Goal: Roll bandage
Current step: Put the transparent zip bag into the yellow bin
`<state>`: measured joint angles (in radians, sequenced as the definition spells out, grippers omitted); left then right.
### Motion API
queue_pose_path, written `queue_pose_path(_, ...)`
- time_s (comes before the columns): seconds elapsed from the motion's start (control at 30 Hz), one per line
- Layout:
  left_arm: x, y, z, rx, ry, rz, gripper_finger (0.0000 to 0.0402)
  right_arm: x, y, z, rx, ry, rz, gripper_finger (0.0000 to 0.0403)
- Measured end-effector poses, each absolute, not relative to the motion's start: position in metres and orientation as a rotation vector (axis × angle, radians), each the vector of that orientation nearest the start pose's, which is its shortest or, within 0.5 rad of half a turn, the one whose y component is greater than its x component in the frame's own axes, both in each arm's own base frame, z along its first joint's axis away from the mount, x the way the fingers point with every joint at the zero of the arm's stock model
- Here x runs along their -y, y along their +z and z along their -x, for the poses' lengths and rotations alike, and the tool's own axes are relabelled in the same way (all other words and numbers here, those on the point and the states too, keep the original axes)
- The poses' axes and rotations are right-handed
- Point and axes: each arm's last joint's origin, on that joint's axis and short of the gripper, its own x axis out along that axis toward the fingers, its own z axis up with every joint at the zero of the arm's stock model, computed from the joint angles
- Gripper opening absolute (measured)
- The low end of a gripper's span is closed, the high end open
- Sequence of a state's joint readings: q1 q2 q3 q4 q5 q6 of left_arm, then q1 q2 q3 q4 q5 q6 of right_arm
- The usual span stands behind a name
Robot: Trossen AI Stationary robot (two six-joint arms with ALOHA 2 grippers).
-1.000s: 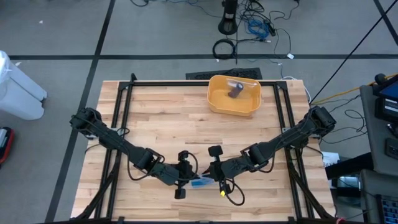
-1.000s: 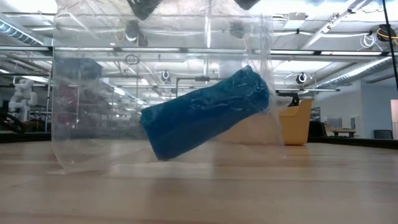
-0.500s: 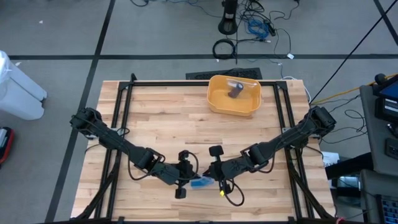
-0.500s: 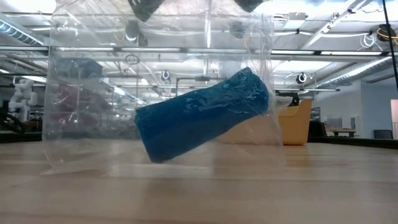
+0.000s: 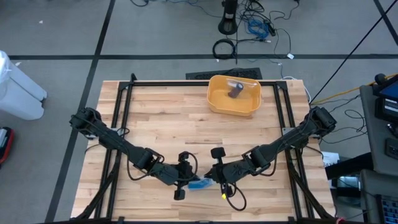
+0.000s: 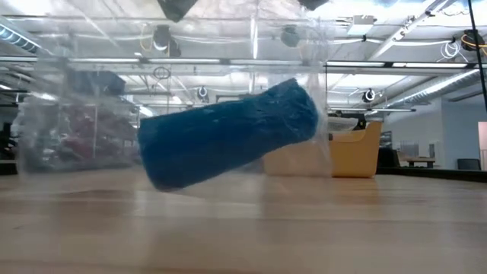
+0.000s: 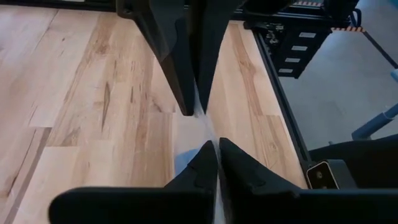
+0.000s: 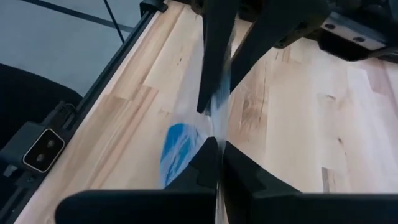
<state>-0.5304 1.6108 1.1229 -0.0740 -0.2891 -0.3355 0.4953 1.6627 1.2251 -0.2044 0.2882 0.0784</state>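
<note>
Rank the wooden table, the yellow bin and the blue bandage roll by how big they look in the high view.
1. wooden table, largest by far.
2. yellow bin.
3. blue bandage roll, smallest; only a sliver shows between the two arms, so its full extent is unclear.

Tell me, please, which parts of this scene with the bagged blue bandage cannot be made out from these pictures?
- Blue bandage roll: low view, smeared by the clear plastic bag.
- Bag's top edge: cut off by the low view's upper edge.
- Dark item in the yellow bin: high view, too small to identify.
- Left gripper and right gripper: their holds on the bag are nearly invisible; the film is transparent.
</note>
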Motion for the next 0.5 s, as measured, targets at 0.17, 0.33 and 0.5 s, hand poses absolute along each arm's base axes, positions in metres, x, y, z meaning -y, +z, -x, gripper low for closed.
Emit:
queue_pose_path(0.17,0.1737,0.2549,-0.3108,-0.546,-0.148,0.102,0.0034,-0.1674,0.2587,-0.3272,-0.609,0.176,0.173,0.0)
queue_pose_path(0.33,0.1736,0.2552,-0.3109,-0.543,-0.147,0.108,0.0061,-0.1676,0.2592,-0.3276,-0.603,0.174,0.17,0.0)
queue_pose_path(0.5,0.1757,0.2512,-0.3069,-0.595,-0.157,0.109,0.0089,-0.1673,0.2592,-0.3277,-0.603,0.164,0.158,0.0)
